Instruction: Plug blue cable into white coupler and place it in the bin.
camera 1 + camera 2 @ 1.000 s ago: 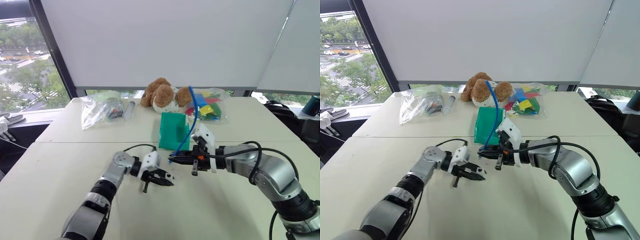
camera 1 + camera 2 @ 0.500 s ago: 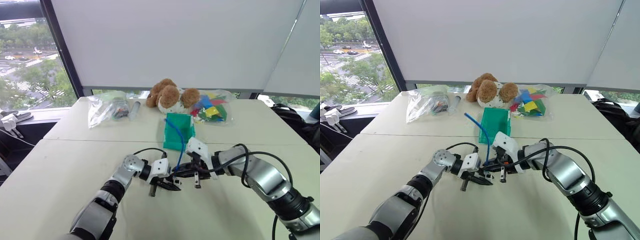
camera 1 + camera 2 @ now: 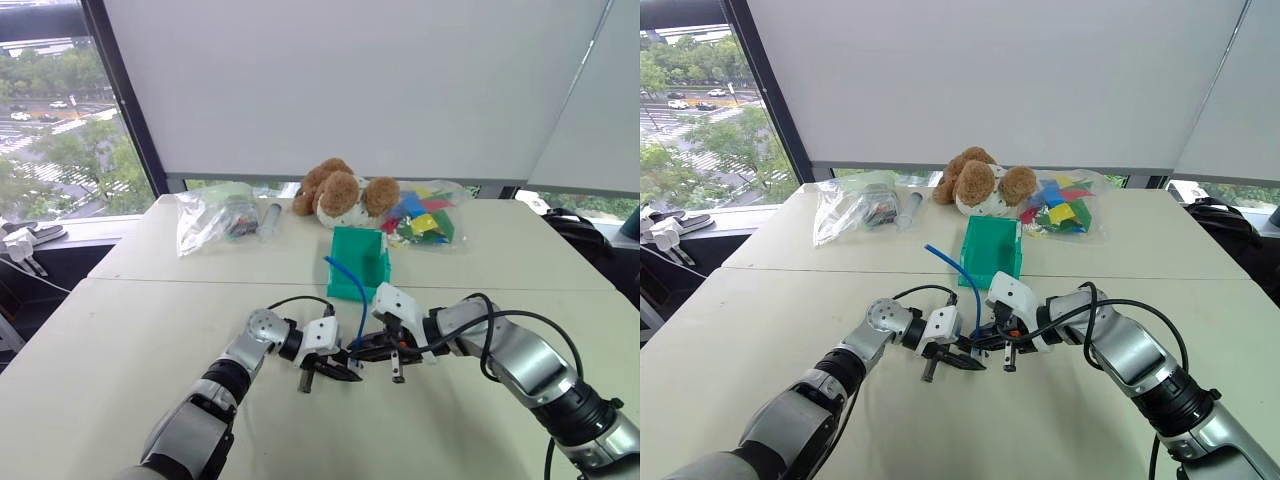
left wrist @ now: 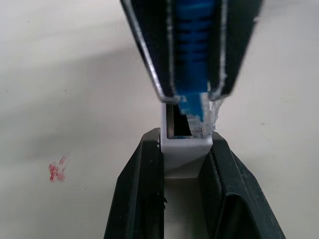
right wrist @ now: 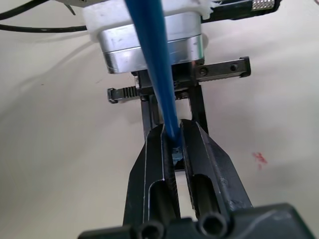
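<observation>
Above the table in front of me, my left gripper is shut on the small white coupler, its open socket facing the other hand. My right gripper is shut on the plug end of the blue cable, tip to tip with the left one. In the left wrist view the blue plug sits at the mouth of the socket, slightly off to one side. The rest of the cable arcs up and back over the table. The teal bin stands upright just behind both grippers.
A teddy bear lies behind the bin. A clear bag sits at the back left, and a bag of coloured pieces at the back right. A small red mark is on the table beside the grippers.
The view has shifted. My right gripper has come down with the cable plug to the left gripper's tip. The cable's free end has swung from upright to lean left. The left gripper held still.
</observation>
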{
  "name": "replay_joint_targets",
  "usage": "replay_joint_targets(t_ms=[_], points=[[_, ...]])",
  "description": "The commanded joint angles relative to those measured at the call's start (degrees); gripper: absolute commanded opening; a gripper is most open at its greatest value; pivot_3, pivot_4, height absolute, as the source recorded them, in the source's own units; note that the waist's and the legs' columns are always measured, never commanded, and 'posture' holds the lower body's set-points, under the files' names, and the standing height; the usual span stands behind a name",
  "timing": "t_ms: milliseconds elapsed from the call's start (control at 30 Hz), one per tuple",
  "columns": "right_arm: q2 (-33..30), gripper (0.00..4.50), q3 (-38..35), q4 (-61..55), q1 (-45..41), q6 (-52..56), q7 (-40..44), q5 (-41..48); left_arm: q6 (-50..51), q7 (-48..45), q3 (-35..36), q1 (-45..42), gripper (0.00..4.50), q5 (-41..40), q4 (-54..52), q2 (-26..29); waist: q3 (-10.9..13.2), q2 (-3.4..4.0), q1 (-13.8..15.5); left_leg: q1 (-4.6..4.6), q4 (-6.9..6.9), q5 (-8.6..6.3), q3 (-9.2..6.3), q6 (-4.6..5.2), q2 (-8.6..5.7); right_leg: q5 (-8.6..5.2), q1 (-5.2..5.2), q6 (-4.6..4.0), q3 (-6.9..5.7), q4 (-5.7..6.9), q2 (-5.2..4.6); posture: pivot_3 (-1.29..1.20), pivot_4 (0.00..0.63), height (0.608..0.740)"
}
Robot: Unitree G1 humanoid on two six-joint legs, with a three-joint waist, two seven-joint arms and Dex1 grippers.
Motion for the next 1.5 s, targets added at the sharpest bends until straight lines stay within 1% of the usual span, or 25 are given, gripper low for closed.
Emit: replay_joint_targets(t_ms=[33,367,800,1000,1167,1267,1367,1400,1500], points=[[0.2,0.00,-0.9,0.6,0.1,-0.5,0.3,-1.3,0.9,1.8,-1.5,0.6,0.35,3.0,2.2,0.3,0.0,-0.01,0.0,0.01,0.00,0.00,0.00,0.00,0.00,0.00,0.01,0.00,0.00,0.00,0.00,0.00,0.150,0.740],[-0.2,0.00,0.3,0.9,-0.2,-2.4,1.5,-4.1,0.7,1.7,-1.6,0.2,0.35,3.0,2.5,0.0,0.0,-0.02,0.0,0.01,0.00,0.00,-0.01,0.00,0.00,0.00,0.03,0.00,0.00,0.00,0.00,0.00,0.150,0.740],[-2.2,0.00,2.4,-2.1,0.4,-3.0,6.2,-7.2,0.8,1.9,-1.5,0.2,0.35,2.9,2.4,-0.3,-0.1,-0.02,0.1,0.00,0.00,0.00,-0.04,0.00,-0.04,0.00,0.05,0.00,-0.02,-0.04,-0.03,0.00,0.150,0.740],[-0.7,0.00,3.9,-0.6,0.1,-3.4,6.9,-8.8,0.9,1.8,-1.4,0.4,0.35,2.8,2.1,-0.4,-0.1,-0.02,0.2,0.00,0.00,0.00,-0.04,0.00,-0.05,0.00,0.06,0.00,-0.02,-0.06,-0.03,0.00,0.150,0.740],[1.8,0.00,7.3,4.8,0.3,-5.7,7.0,-12.0,1.0,1.6,-1.5,0.9,0.35,2.8,1.6,-0.3,-0.3,-0.14,0.0,0.04,0.00,0.00,-0.05,0.00,-0.04,0.00,0.09,0.00,-0.03,-0.06,-0.02,0.00,0.150,0.740],[2.7,0.00,8.2,6.8,0.2,-7.1,7.5,-13.6,1.1,1.4,-1.5,1.1,0.35,2.9,1.3,-0.2,-0.5,-0.28,-0.1,0.19,-0.03,0.00,-0.05,0.00,-0.01,-0.01,0.22,-0.01,-0.03,-0.07,0.00,0.00,0.150,0.740],[3.0,0.00,8.6,8.1,0.4,-8.4,8.1,-15.0,1.2,1.5,-1.4,1.4,0.35,2.9,0.9,-0.1,-0.6,-0.30,-0.1,0.71,-0.16,-0.01,-0.05,0.00,0.02,-0.02,0.69,-0.03,-0.03,-0.19,0.01,0.00,0.150,0.740],[3.2,0.00,8.2,8.3,0.4,-8.6,8.2,-15.0,1.4,1.7,-1.3,1.4,0.35,2.9,0.8,-0.1,-0.6,-0.30,-0.2,0.84,-0.22,-0.02,-0.05,0.00,0.03,-0.02,0.82,-0.03,-0.03,-0.25,0.01,0.00,0.150,0.740],[3.7,0.00,6.0,7.5,0.1,-7.3,8.3,-13.5,2.3,1.5,-0.8,1.6,0.35,2.5,0.0,0.4,-0.7,-0.30,-0.1,0.87,-0.25,-0.02,-0.05,0.00,0.05,-0.02,0.85,-0.03,-0.04,-0.31,0.01,0.00,0.150,0.740]])
